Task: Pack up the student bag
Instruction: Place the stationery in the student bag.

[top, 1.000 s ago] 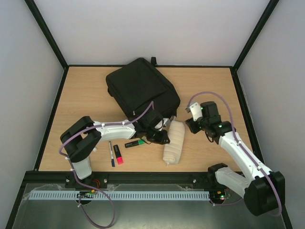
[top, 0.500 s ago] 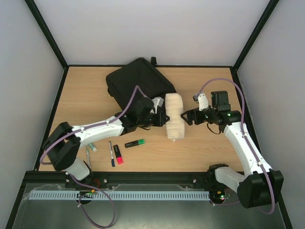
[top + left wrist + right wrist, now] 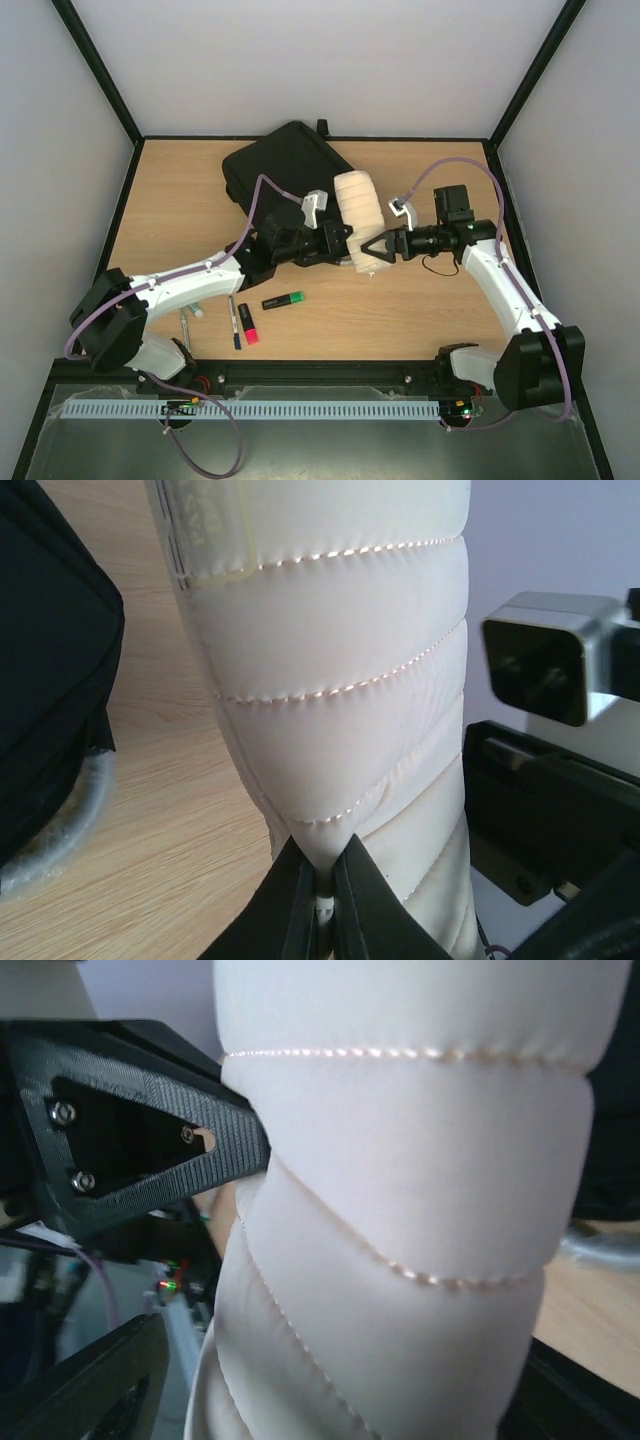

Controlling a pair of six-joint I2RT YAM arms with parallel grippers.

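The student bag (image 3: 290, 172) is a large black backpack lying at the back middle of the table. In the left wrist view its edge (image 3: 45, 670) and grey loop handle (image 3: 70, 820) show at the left. My left gripper (image 3: 343, 243) is shut on the lower edge of a cream quilted pouch (image 3: 358, 205) and holds it up just right of the bag. The pinch shows in the left wrist view (image 3: 320, 872). My right gripper (image 3: 376, 248) is open, with its jaws on either side of the pouch (image 3: 420, 1210) and a gap at the left finger (image 3: 90, 1390).
A green highlighter (image 3: 283, 300), a pink marker (image 3: 247, 325), a blue pen (image 3: 234, 322) and another pen (image 3: 190, 315) lie on the table near the front left. The left arm stretches over the table above them.
My left gripper has lifted the pouch from the table and carried it back toward the bag. My right gripper has swung left and opened around the pouch's lower end.
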